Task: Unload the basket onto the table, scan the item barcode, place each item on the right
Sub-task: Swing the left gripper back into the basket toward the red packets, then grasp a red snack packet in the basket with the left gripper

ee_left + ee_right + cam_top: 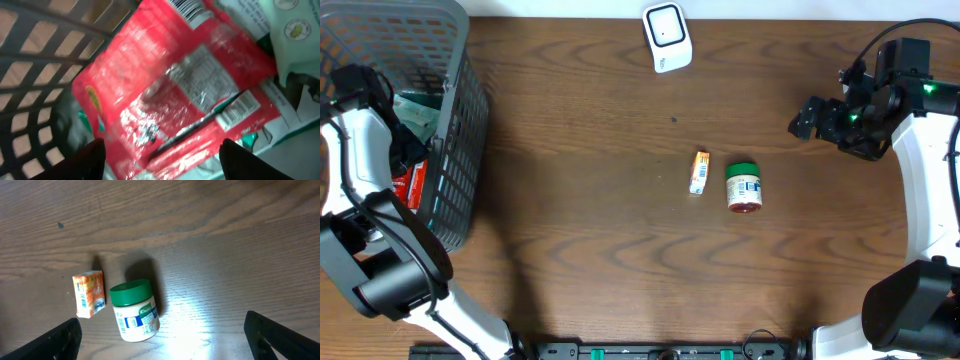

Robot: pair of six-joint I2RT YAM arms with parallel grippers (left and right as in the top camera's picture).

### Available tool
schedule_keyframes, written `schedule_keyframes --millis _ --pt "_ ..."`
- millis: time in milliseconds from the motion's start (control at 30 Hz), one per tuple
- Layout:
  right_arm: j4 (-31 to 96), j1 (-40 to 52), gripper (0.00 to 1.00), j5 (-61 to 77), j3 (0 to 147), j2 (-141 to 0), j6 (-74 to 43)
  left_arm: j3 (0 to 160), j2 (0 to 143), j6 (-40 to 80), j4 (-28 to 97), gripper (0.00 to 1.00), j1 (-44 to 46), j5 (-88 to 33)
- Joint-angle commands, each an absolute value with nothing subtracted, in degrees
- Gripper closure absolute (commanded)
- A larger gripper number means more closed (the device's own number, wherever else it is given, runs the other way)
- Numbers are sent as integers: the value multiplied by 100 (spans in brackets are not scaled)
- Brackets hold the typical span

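Basket [470, 140] mesh hems red packet [175, 85]; jar [744, 187] lies beside small box [700, 172]

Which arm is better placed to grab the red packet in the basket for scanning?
Left. The left gripper, open, hangs inside the basket directly over the red packet; the right gripper is far off, near the jar.

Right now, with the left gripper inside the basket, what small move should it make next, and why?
Probably lower the left gripper a little and close it on the red packet. Its jaws stand open and hold nothing, the packet lies right below them in the basket, and a barcode shows on it, so it looks ready to pick for scanning.
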State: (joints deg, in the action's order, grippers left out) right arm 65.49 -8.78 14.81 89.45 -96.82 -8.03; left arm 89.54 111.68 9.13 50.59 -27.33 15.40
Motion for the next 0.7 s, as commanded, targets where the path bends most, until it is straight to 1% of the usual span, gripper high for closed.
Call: schedule_keyframes --millis 0,333,367,400,500,533,600,667 --pt "6558 -943 1 1527 8938 -9623 -786 8930 11389 478 4954 27 -2764 1614" --pt "6558 -943 1 1527 8938 -9623 -786 8930 12027 349 4788 26 -2797 1616" --pt "6558 -943 1 1527 8938 -9623 -786 8930 12070 349 4788 29 -2808 1616" --pt "6558 -943 1 1527 8938 -9623 -786 8930 12092 349 4786 35 -2825 1616" --pt "6558 -943 1 1527 8938 -9623 -786 8960 12075 351 4772 58 -2862 1614" --pt "6558 -943 1 1527 8938 -9623 -786 8984 12068 351 4775 64 -2871 1614" --pt "6556 -943 1 1527 8938 -9623 -786 9024 12033 353 4781 70 -2871 1614" --pt "6558 -943 1 1527 8938 -9623 -786 9059 11955 366 4790 81 -2871 1612"
